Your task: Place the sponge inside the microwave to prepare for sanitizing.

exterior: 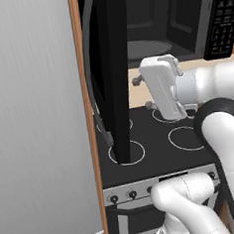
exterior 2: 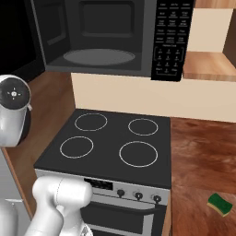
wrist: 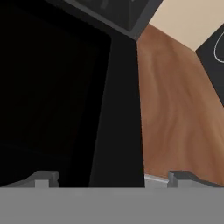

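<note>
The black door of the microwave (wrist: pixel 65 96) takes up the left and middle, its dark window almost featureless and its edge running down as a slightly lighter black strip. Right of it stands a brown wooden side panel, with a cream wall (wrist: pixel 192 19) above and a corner of the black stove (wrist: pixel 216 57) at the right edge. The two dark fingers (wrist: pixel 42 177) stand wide apart at the bottom, with nothing between them.
</note>
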Robot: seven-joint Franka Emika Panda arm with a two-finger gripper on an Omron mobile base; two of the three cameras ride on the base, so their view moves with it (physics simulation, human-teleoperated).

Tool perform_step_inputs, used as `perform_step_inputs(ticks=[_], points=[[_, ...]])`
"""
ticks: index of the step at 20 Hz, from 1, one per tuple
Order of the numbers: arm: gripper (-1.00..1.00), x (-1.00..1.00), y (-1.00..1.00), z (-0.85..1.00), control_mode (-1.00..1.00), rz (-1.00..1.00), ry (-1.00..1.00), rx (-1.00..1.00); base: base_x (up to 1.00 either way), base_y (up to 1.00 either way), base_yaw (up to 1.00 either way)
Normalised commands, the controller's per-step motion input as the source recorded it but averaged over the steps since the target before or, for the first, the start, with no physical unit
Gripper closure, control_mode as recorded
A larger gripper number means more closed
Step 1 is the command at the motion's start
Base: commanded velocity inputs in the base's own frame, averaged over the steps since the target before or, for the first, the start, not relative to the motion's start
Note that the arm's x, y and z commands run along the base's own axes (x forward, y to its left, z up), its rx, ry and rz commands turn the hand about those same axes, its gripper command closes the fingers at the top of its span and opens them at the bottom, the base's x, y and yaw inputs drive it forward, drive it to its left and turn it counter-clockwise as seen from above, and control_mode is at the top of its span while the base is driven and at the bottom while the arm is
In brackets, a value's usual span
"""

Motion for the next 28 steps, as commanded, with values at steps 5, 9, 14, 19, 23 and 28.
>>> perform_step_inputs(ticks=[5,9,14,19,23,28], points=[[-1.00,-0.17,-0.80,0.04,-1.00,0.10,0.00,-0.01,0.00,0.00,0.00],[-1.00,-0.18,-0.68,-0.02,-1.00,-0.01,-0.08,-0.21,0.00,0.00,0.00],[-1.00,-0.09,-0.68,-0.05,-1.00,-0.10,0.00,-0.26,0.00,0.00,0.00],[-1.00,-0.01,-0.73,-0.03,-1.00,-0.07,0.01,-0.23,0.00,0.00,0.00],[-1.00,-0.01,-0.76,-0.04,-1.00,0.00,0.01,-0.20,0.00,0.00,0.00],[-1.00,-0.11,-0.77,-0.13,-1.00,-0.09,0.00,-0.19,0.00,0.00,0.00]])
